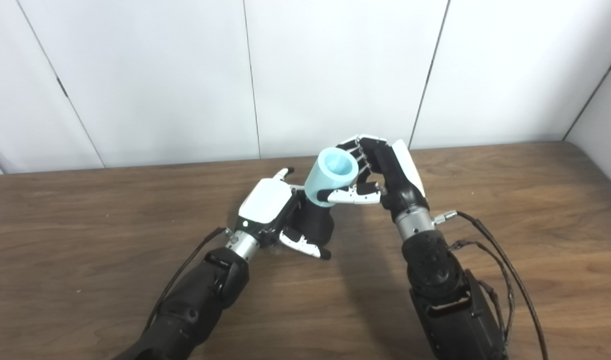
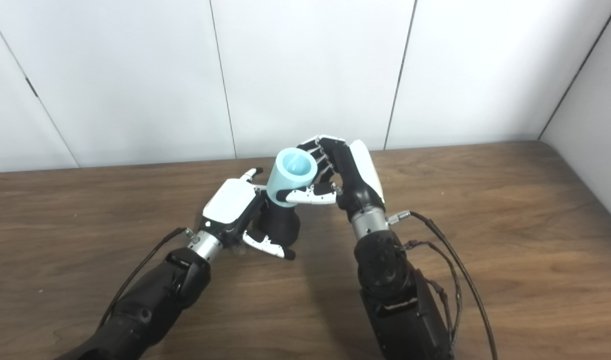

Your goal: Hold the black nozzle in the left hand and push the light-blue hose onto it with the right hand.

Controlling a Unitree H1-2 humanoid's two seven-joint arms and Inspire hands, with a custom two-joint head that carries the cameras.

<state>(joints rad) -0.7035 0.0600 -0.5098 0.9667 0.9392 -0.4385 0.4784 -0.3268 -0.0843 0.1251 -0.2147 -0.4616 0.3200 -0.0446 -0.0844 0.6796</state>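
The black nozzle (image 1: 315, 222) stands upright near the middle of the wooden table (image 1: 85, 240). My left hand (image 1: 272, 210) is shut on the nozzle from its left side, thumb across the base. The light-blue hose (image 1: 330, 175), a short thick tube with its open end up, sits on top of the nozzle, tilted slightly. My right hand (image 1: 380, 172) is shut on the hose from the right, thumb in front and fingers behind. The same shows in the right eye view: nozzle (image 2: 280, 225), hose (image 2: 291, 176), left hand (image 2: 232, 205), right hand (image 2: 343, 175).
White wall panels (image 1: 335, 70) stand behind the table's far edge. Cables (image 1: 505, 270) hang from my right forearm over the table.
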